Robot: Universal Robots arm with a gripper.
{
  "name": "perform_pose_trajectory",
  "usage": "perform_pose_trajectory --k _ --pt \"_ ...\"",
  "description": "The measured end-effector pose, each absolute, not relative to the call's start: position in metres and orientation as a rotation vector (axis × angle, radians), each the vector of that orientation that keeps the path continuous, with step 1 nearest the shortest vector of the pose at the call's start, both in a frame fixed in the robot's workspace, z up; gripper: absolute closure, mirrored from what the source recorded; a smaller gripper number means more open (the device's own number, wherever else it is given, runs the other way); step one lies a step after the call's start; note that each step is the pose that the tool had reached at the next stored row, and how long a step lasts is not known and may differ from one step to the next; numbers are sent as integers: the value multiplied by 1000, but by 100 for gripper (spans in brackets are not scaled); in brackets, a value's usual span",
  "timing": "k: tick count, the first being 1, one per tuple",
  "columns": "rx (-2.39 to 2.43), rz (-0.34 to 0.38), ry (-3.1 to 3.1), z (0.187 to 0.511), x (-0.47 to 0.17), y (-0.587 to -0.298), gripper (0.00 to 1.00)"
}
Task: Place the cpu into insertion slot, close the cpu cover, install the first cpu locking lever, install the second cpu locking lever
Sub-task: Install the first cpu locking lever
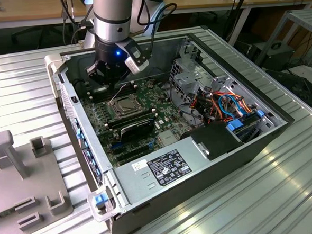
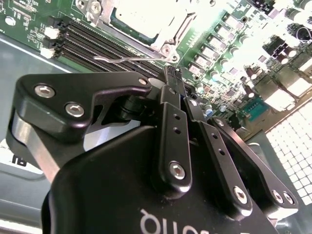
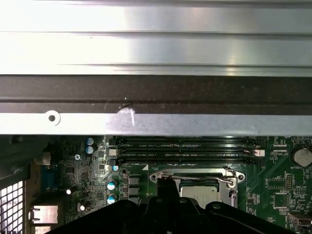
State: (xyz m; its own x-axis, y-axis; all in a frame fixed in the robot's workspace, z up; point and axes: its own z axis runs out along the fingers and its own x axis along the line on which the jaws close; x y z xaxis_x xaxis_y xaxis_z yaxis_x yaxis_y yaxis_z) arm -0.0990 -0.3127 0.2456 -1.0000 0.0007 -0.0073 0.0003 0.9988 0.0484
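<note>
The ribbed metal tabletop (image 1: 288, 194) carries an open computer case (image 1: 203, 191), and the arm (image 1: 115, 18) reaches down into the case's far corner, over the green motherboard (image 1: 144, 96). In the exterior view, the pincer (image 1: 107, 80) hangs low above the board, and the insertion slot (image 1: 124, 105) lies just beside it at about five o'clock.

In the first wrist view, the slot sits next to the long black memory slots (image 3: 185, 146). The cpu cover (image 3: 195, 172) lies flat over it, and the cpu (image 3: 200, 192) shows silver through the cover's window, so the chip looks seated and covered.

In the second wrist view, the pincer (image 2: 171, 73) is narrow, fingers drawn together with nothing visibly between them. Its tip is right at the end of a thin wire locking lever (image 2: 126, 59), whose long axis runs alongside the memory slots. The lever seems unlatched.
</note>
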Motion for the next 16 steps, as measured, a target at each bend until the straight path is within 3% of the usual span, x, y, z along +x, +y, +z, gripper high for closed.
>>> perform_pose_trajectory --k 16 --pt "-47 76 3134 232 -65 -308 89"
